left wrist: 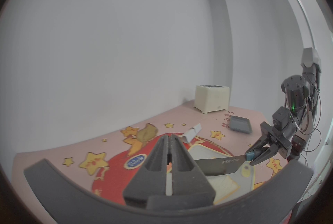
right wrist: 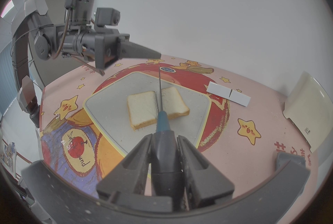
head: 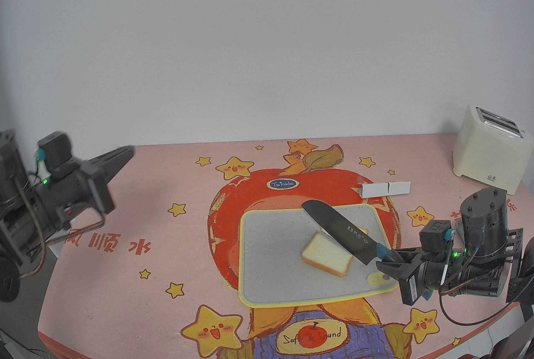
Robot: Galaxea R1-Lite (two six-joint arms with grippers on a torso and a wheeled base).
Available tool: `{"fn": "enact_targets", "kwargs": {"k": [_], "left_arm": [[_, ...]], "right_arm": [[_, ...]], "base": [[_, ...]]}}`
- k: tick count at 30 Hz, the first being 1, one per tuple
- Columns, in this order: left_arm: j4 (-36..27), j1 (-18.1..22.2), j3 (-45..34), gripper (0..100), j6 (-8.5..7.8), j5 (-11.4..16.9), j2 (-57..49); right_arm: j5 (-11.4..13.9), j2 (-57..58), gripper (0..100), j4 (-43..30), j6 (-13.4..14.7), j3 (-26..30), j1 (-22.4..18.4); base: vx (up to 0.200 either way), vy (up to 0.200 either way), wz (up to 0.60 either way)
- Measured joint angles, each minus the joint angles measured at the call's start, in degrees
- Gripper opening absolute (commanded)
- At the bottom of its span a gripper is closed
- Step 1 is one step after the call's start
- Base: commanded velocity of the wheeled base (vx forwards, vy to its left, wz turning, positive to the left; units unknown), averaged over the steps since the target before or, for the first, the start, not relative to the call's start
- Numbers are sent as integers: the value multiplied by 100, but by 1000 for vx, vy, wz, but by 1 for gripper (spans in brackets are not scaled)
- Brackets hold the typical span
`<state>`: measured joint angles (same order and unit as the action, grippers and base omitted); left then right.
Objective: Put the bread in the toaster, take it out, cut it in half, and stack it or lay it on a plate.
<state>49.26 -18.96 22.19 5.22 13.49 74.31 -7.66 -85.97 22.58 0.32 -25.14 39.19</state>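
Note:
A slice of bread (head: 327, 255) lies on the grey cutting board (head: 272, 271) at the table's middle. My right gripper (head: 390, 261) is at the board's right edge, shut on the handle of a dark knife (head: 342, 229). The blade slants across just above the bread's right part. In the right wrist view the knife (right wrist: 162, 124) stands edge-on over the middle of the bread (right wrist: 141, 110); whether the slice is parted under it I cannot tell. My left gripper (head: 123, 154) hangs shut, holding nothing, above the table's far left, well away from the board. The cream toaster (head: 490, 150) stands at the back right.
A white folded card (head: 385, 189) lies just behind the board. A small dark grey tray (left wrist: 241, 124) sits on the right side near the toaster (left wrist: 211, 98). The table's left half has free room.

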Motion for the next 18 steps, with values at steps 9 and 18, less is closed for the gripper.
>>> {"fn": "enact_targets", "kwargs": {"k": [9,18], "left_arm": [[-541,562,-1643,0,356,46,-2316],[-2964,717,-2052,0,323,-165,-4751]], "right_arm": [[-6,9,0,-2,-7,0,11],[-37,-2,0,2,-5,11,38]], "base": [[0,0,0],[0,0,0]]}}
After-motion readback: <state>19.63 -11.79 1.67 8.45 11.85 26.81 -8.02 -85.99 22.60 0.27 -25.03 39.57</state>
